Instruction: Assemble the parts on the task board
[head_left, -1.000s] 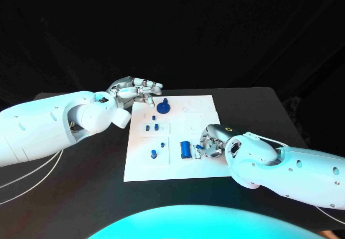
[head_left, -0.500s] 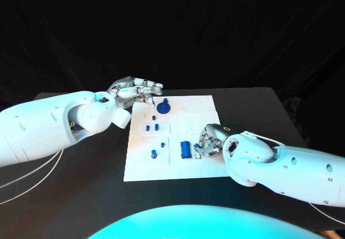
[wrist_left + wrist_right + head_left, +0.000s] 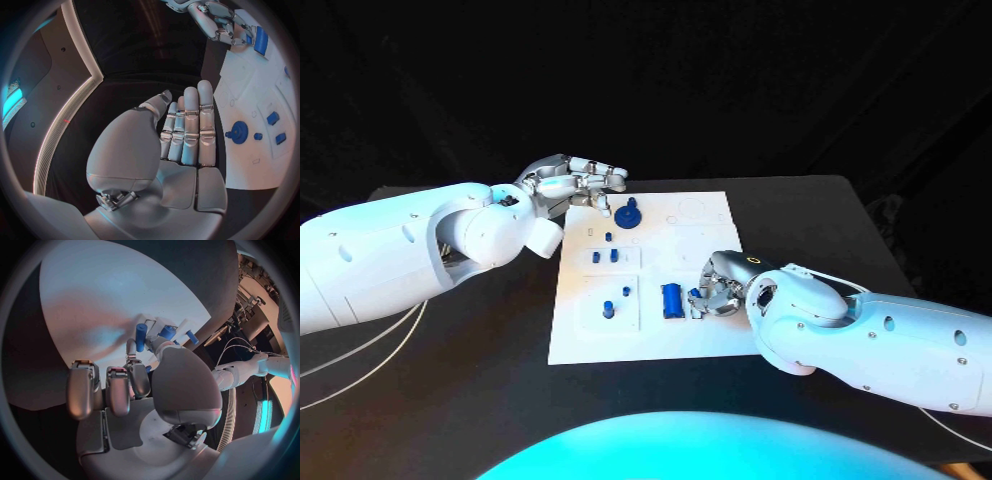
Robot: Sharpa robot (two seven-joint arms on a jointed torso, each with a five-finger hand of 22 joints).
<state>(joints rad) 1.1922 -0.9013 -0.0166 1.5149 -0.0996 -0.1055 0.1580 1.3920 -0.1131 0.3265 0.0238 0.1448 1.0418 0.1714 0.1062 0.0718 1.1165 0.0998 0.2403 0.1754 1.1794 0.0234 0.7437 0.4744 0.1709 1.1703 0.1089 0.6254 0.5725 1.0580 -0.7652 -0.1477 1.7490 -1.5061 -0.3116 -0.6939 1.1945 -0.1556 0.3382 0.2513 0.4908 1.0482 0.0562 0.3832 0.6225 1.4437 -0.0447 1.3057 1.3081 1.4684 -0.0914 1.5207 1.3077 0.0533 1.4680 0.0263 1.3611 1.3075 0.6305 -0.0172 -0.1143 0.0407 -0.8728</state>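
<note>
Lying flat in the middle of the black table [image 3: 473, 380], the white rectangular task board [image 3: 646, 335] carries several small blue parts.

Item: a blue round knob-shaped part [image 3: 629, 215] stands near the board's far edge; in the left wrist view it shows as a blue disc with a side stub [image 3: 238, 132].

Item: two small blue pegs [image 3: 604, 257] stand side by side in a recessed square on the board's left half, with a tinier blue piece [image 3: 609, 237] just beyond them.

Item: a blue upright peg [image 3: 607, 308] and a smaller blue stub [image 3: 627, 291] sit in the nearer left square.

Item: a blue cylindrical part [image 3: 672, 300] lies in the nearer middle section, just beside the right hand [image 3: 718, 288].

Right hand: hovers over the board's near right portion, fingers curled down close to the blue cylinder; in the right wrist view a blue cylinder [image 3: 141, 336] stands at the fingertips [image 3: 131, 346], but whether it is pinched or merely touched cannot be told.

Left hand [image 3: 574, 180]: hangs over the board's far left corner, near the knob. The left wrist view shows its fingers [image 3: 190, 130] straight and together, palm bare, grasping nothing.
</note>
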